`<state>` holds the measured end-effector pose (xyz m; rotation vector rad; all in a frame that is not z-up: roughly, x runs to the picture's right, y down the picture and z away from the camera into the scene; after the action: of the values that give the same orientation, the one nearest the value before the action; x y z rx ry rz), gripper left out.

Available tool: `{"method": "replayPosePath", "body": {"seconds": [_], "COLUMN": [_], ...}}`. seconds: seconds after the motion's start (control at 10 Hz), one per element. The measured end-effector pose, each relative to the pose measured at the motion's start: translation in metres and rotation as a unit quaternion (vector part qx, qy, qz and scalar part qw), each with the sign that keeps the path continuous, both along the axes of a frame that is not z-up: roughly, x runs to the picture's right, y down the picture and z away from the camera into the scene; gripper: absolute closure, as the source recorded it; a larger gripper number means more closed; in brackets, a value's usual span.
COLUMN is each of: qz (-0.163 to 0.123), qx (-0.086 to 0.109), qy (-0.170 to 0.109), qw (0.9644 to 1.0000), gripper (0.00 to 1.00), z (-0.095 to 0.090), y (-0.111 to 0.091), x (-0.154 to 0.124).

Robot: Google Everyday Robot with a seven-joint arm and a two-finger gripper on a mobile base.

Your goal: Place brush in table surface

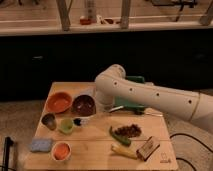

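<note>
The table surface (95, 142), a pale plank top, is taking up the near middle of the scene and carrying everything else. The white arm (155, 97) is reaching in from the right, bending at its elbow over the far middle of the table and dipping toward the boards. The green tray (134, 102) is sitting at the far side, partly hidden behind the arm. The gripper (102, 111) is hanging low under the elbow, just right of the brown bowl (83, 104); the arm is masking it, so I cannot tell whether it is gripping anything or standing wide or narrow. The orange bowl (59, 102) is sitting just left of the brown one. The brush (89, 118) is showing just near of the brown bowl, its dark head pointing left beside the green cup (66, 125) and its white handle running right toward the gripper. A wooden block (148, 148) is resting at the near right, a green chili (119, 136) beside a brown pile (129, 131), a blue sponge (40, 145) at the near left, and a small orange dish (61, 150) beside it.
</note>
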<state>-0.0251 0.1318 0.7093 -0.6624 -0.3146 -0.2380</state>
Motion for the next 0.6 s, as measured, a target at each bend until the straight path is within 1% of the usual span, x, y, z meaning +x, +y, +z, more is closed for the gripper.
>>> {"method": "replayPosePath", "body": {"seconds": [0.6], "qz": [-0.020], "qx": [-0.001], "qy": [-0.019], "qw": [0.9996], "gripper": [1.00], "z": [-0.0119], "y": [0.0056], "x": [-0.0066]}}
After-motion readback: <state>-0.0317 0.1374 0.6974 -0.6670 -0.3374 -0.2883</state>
